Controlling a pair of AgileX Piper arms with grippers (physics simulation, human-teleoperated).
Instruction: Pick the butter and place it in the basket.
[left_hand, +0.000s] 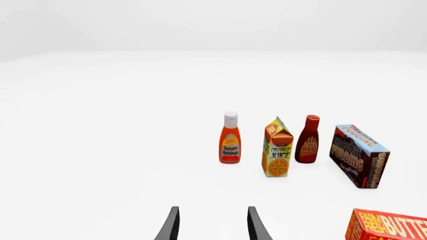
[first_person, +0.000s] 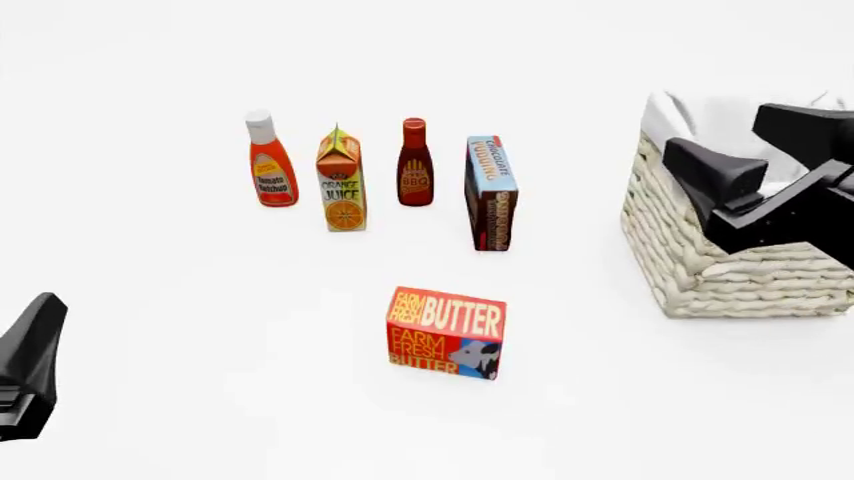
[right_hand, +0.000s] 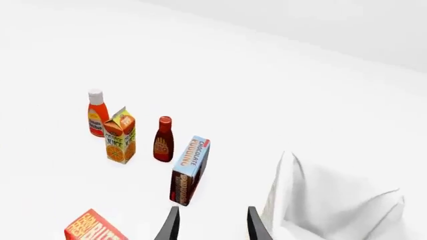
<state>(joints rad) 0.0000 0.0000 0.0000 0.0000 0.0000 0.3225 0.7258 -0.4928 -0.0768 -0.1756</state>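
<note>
The butter (first_person: 446, 332) is a red-orange carton with yellow lettering, standing alone on the white table near the front centre. It also shows in the left wrist view, butter (left_hand: 390, 226), and in the right wrist view, butter (right_hand: 93, 229). The cream woven basket (first_person: 721, 270) sits at the right, its white liner (right_hand: 327, 205) folded over the rim. My left gripper (left_hand: 212, 227) is open and empty, low at the front left, well to the left of the butter. My right gripper (right_hand: 212, 229) is open and empty, hanging over the basket's near-left rim.
A row stands behind the butter: ketchup bottle (first_person: 271, 160), orange juice carton (first_person: 342, 180), BBQ sauce bottle (first_person: 415, 163) and chocolate pudding box (first_person: 490, 193). The left arm (first_person: 30, 370) is at the front left edge. The right arm (first_person: 761, 190) crosses above the basket.
</note>
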